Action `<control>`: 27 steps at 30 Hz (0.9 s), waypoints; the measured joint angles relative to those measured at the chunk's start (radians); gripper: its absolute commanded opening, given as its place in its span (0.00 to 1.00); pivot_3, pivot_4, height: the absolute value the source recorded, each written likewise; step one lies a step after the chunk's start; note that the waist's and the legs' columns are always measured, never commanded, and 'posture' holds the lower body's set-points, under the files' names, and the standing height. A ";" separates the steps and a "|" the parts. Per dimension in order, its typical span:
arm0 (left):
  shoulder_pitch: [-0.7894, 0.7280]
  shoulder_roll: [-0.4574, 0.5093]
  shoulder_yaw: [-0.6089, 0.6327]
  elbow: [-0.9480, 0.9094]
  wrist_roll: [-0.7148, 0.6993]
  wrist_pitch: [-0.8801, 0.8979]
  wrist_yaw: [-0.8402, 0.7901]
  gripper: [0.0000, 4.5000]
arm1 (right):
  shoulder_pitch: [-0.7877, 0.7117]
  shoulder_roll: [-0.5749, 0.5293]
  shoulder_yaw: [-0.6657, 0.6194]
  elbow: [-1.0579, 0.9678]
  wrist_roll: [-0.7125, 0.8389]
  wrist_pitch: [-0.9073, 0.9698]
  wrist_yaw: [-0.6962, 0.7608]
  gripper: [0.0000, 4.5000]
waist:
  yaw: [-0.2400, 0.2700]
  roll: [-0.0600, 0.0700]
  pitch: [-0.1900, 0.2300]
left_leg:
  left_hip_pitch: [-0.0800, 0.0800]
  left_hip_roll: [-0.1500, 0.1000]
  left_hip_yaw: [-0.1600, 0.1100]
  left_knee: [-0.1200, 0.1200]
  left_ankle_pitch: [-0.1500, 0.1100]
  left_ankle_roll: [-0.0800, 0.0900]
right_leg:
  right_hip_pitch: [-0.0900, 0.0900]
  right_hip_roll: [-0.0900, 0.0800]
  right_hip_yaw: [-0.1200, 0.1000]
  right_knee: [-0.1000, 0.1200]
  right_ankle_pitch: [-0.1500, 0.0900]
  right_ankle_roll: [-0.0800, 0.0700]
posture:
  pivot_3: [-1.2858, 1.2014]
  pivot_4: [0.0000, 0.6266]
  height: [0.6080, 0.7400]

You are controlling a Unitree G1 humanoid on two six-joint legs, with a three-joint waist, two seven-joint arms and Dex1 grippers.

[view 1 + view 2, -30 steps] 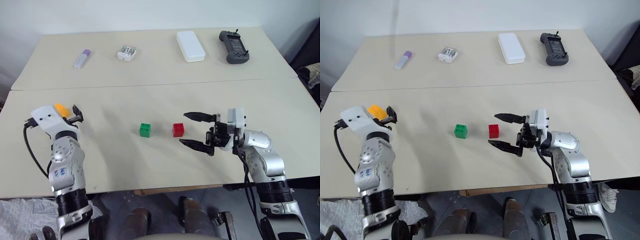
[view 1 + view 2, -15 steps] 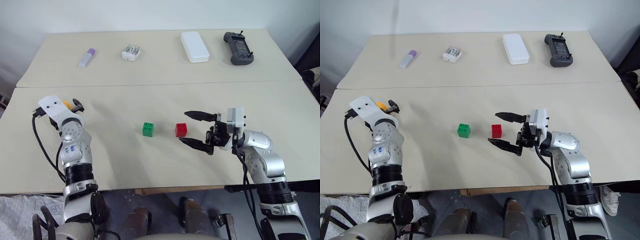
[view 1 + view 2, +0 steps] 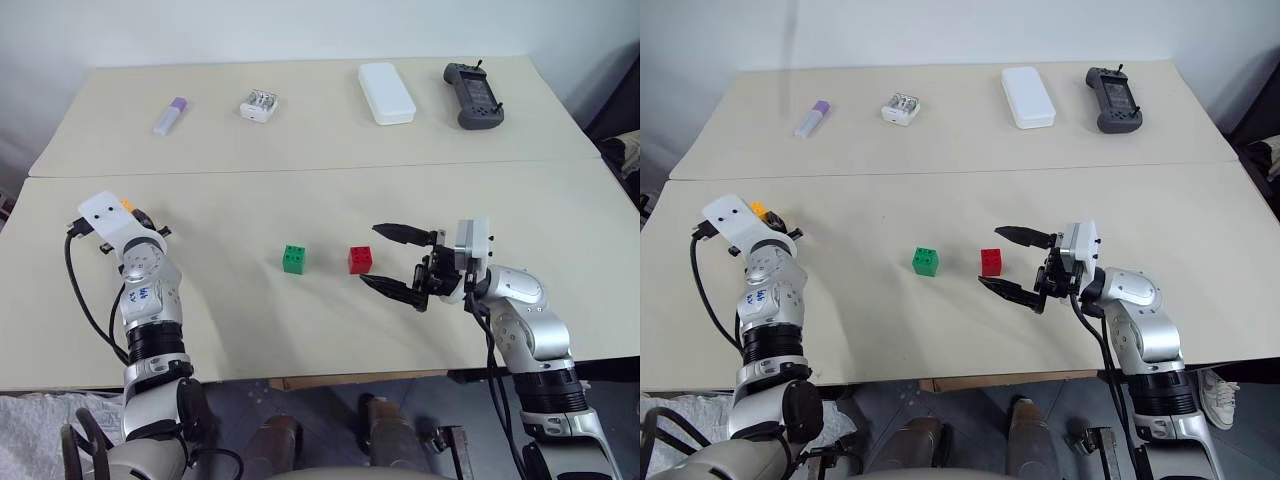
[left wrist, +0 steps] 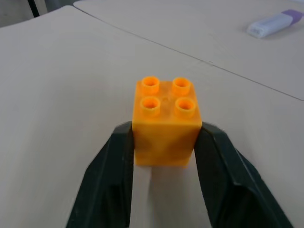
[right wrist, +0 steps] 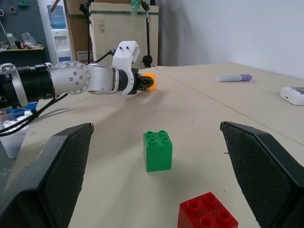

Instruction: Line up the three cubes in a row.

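Note:
An orange-yellow cube (image 4: 166, 118) with four studs on top sits at the table's left side, and my left gripper (image 4: 166, 133) is shut on its two sides. It appears to rest on the table. The same cube (image 3: 127, 205) peeks out beside the left gripper (image 3: 140, 215) in the head views. The green cube (image 3: 294, 259) and the red cube (image 3: 360, 260) stand side by side near the table's middle, a small gap between them. My right gripper (image 3: 370, 255) is open, pointing left, with the red cube (image 5: 206, 213) just ahead of and below its fingertips, untouched.
Along the far table lie a purple-capped marker (image 3: 167, 116), a small white-grey device (image 3: 258, 104), a white box (image 3: 386, 92) and a black controller (image 3: 471, 95). A seam (image 3: 300, 170) runs between the two tabletops.
My left gripper reached a little forward and closed on the orange-yellow cube. The right gripper, the green cube and the red cube stayed put.

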 measured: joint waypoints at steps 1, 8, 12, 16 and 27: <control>0.005 0.018 -0.006 0.000 -0.012 -0.003 -0.052 0.32 | 0.006 -0.003 -0.001 0.000 0.000 -0.003 -0.002 1.00 | -0.001 0.000 0.000 | 0.000 0.000 0.000 0.000 0.000 0.000 | 0.000 0.000 0.000 0.000 0.000 0.000 | 0.52 0.24 1.00; 0.184 0.305 -0.114 -0.038 -0.230 -0.027 -0.954 0.32 | 0.088 -0.083 -0.090 -0.042 0.004 -0.009 -0.007 1.00 | -0.023 0.000 0.000 | 0.000 0.000 0.000 -0.002 0.000 0.000 | 0.000 -0.001 -0.002 -0.002 0.000 0.000 | 0.52 0.24 1.00; 0.117 0.423 -0.179 0.040 -0.270 -0.170 -1.422 0.32 | 0.118 -0.118 -0.115 -0.055 0.012 -0.004 0.008 1.00 | -0.016 0.001 0.000 | 0.000 0.000 0.000 -0.001 0.000 0.000 | 0.001 -0.001 -0.003 -0.004 0.000 0.000 | 0.52 0.24 1.00; -0.033 0.480 -0.291 0.232 -0.215 -0.256 -1.699 0.32 | 0.121 -0.128 -0.122 -0.074 0.018 0.005 0.007 1.00 | -0.018 0.001 0.000 | 0.001 0.000 0.000 -0.001 0.000 0.000 | 0.001 0.000 -0.002 -0.002 0.000 -0.001 | 0.52 0.24 1.00; -0.243 0.476 -0.455 0.666 -0.001 -0.600 -1.863 0.32 | 0.170 -0.145 -0.147 -0.126 0.027 0.016 -0.011 1.00 | -0.024 0.001 0.000 | -0.001 -0.001 0.001 -0.002 0.000 0.001 | -0.001 -0.001 -0.003 -0.001 0.000 0.000 | 0.52 0.24 1.00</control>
